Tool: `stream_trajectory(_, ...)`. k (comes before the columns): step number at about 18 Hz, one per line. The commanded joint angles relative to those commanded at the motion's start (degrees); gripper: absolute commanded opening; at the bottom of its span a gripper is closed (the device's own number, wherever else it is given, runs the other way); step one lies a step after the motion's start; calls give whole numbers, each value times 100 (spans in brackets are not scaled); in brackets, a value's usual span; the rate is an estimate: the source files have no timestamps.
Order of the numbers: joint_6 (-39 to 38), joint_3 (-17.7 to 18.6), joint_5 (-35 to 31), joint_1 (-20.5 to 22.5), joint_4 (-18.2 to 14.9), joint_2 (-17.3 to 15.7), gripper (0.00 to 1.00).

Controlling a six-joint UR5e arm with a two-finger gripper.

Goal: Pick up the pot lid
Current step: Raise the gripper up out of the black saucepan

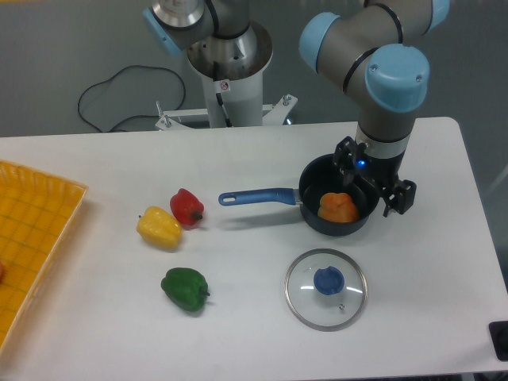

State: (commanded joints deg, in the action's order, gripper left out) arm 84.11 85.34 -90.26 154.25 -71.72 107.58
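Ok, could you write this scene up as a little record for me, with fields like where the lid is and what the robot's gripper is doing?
lid: glass, blue knob up, off the pot
lid place: on the table
gripper: open, over the pot
gripper touching pot: cannot tell
in pot: something orange
pot handle: blue, pointing left in the picture
peppers: red, yellow, green
lid picked up: not yet

The pepper point(187, 208) is red, another pepper point(159, 228) yellow, a third pepper point(185, 289) dark green; the pan point(335, 227) is black, its handle point(258, 197) blue, the lid's knob point(329, 280) blue.
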Motion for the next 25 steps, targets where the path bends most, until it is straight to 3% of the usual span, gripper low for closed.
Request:
stream_trajectory(9,-79,202,-26,-53,26,-70,100)
stream_trajectory(17,-615,360,0,9,44,-70,100)
stream_trajectory(25,-2318,360,281,-176,114,-9,100)
